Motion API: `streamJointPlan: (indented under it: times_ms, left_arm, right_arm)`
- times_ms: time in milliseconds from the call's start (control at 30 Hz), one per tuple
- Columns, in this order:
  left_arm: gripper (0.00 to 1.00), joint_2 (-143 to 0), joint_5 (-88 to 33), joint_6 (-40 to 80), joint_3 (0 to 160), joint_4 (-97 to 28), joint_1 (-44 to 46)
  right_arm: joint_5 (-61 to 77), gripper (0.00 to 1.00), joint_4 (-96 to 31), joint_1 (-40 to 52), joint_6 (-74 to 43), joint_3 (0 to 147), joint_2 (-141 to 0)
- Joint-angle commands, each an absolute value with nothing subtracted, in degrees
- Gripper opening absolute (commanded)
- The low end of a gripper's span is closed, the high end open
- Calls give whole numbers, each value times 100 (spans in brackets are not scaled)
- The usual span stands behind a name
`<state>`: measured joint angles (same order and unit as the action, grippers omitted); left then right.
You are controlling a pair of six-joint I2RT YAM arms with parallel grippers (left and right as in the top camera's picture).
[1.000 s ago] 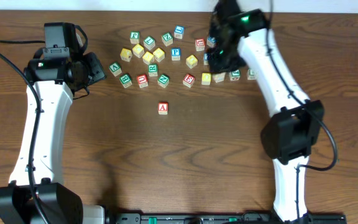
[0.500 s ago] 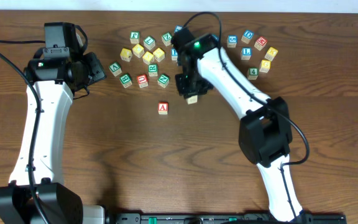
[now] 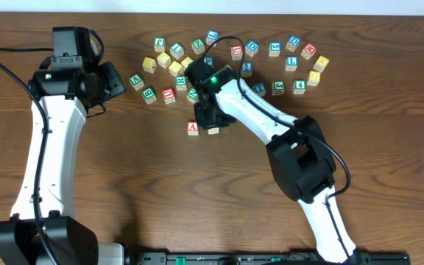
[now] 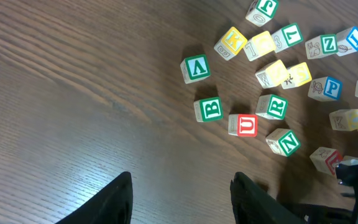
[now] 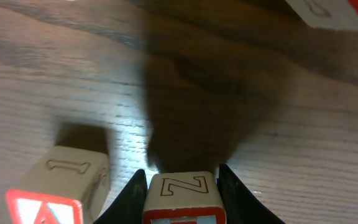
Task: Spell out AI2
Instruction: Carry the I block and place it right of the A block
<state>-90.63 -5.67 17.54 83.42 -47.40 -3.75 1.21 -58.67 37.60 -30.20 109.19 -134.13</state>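
A red-letter A block stands alone on the wooden table in front of the block pile; it also shows at the lower left of the right wrist view. My right gripper is shut on a pale block with a red-edged top face and an outlined Z on its side. It holds this block just right of the A block, close to the table. My left gripper is open and empty, left of the pile.
Many loose letter blocks lie at the back: a left group with B, U and N, and a right group. The right arm stretches across the middle.
My right arm has swung from the back right group leftward and forward, carrying the block, and now sits beside the A block. The left arm has not moved.
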Motion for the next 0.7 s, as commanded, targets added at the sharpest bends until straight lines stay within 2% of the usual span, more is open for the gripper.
streamJointPlan:
  times_ms: [0,400,667]
  left_arm:
    - [50,-9024,-532,1658,8462,-4751,-386]
    - [50,-9024,-532,1658,8460,-4753,-386]
    - [50,-9024,-532,1658,8460,-4751,-386]
  right_arm:
    - [-316,17,-5819,3852,-3385,10868,-13465]
    - [-344,41,-5918,4051,-3385,10868,-13465]
    - [-301,42,-5961,4034,-3376,10903,-13461]
